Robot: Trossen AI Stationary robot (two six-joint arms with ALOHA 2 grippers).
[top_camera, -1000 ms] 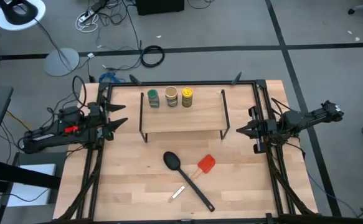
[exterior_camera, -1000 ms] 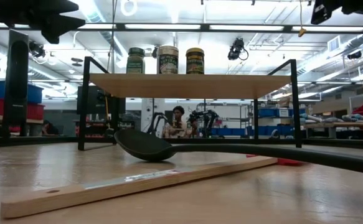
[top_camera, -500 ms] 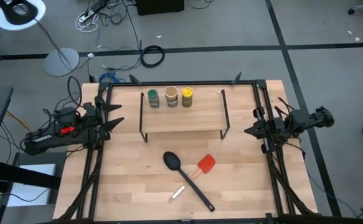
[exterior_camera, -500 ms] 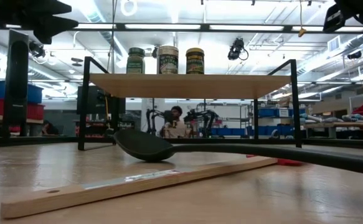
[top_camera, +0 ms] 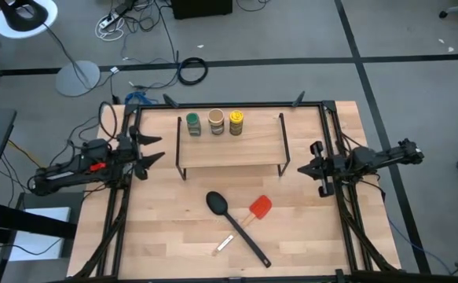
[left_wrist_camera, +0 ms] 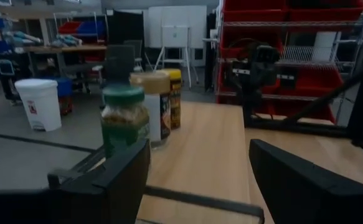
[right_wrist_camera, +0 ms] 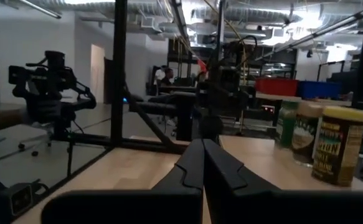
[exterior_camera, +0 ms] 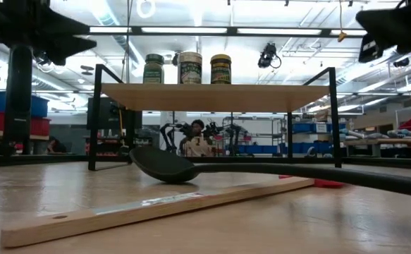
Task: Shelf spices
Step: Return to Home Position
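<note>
Grey workshop floor strewn with cables (top_camera: 189, 71) surrounds the bench, and in the low view we see shelving and a seated person (exterior_camera: 198, 137) far behind it. On that floor stands the pale wooden table (top_camera: 158, 236), framed by black rails.

Next in size is the shelf (top_camera: 244, 145), standing on the far half of the table, its light top carried on thin black legs.

We find the 2 arms at opposite table edges, both raised off the surface. The left gripper (top_camera: 156, 148) hangs just left of the shelf's left legs without touching them, and its fingers (left_wrist_camera: 116, 180) are spread wide with nothing between them. The right gripper (top_camera: 304, 168) hangs right of the shelf's right legs, also apart from them, its fingers (right_wrist_camera: 197, 165) pressed together on nothing.

Near the shelf, on the bare table, the black spoon (top_camera: 218, 203) lies aslant, its handle running toward the near right. Just right of its bowl lies the red spatula (top_camera: 260, 207), whose wooden handle passes under the spoon's.

Smallest are the 3 spices, upright in a row along the far left of the shelf top: the green-topped jar (top_camera: 193, 125) leftmost, the tan jar (top_camera: 216, 122) in the middle, the yellow jar (top_camera: 236, 122) rightmost, just beside one another with slim gaps.
</note>
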